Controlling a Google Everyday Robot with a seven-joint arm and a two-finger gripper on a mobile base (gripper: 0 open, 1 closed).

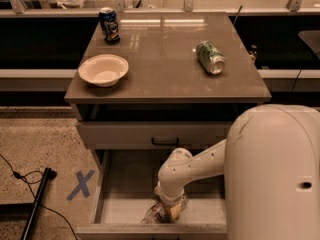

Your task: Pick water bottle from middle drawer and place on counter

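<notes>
The water bottle (154, 215) lies on its side on the floor of the open middle drawer (125, 181), close to its front wall. It is clear plastic and partly hidden by my arm. My gripper (172, 210) reaches down into the drawer and sits right on the bottle's right part. The counter (165, 76) is the glossy grey-brown top of the cabinet, above and behind the drawer.
On the counter stand a white bowl (103, 69) at the left, a blue can (109, 25) at the back left and a green can (210, 57) lying at the right. A shut drawer front with a black handle (165, 142) is above the open drawer. A blue X (80, 185) and a black pole (37, 204) are on the floor at the left.
</notes>
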